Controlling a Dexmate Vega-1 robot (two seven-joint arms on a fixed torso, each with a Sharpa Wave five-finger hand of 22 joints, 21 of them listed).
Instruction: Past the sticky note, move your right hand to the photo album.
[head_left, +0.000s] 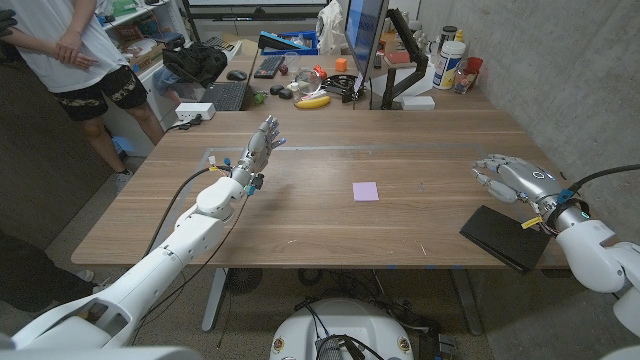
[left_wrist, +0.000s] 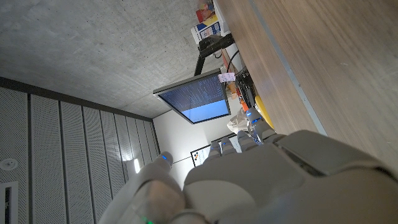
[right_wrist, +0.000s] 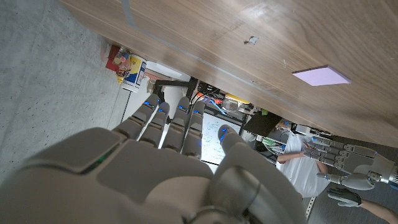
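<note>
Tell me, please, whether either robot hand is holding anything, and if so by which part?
Nothing is held. The left robot hand and the right robot hand are both open above the table, fingers apart.

Sticky note (head_left: 366, 191) mid-table, photo album (head_left: 505, 237) at right near edge

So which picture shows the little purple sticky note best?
The head view: the sticky note lies whole on the table, in the middle between both hands. The right wrist view also catches it, but turned and off to one side. The left wrist view shows bare table instead.
</note>
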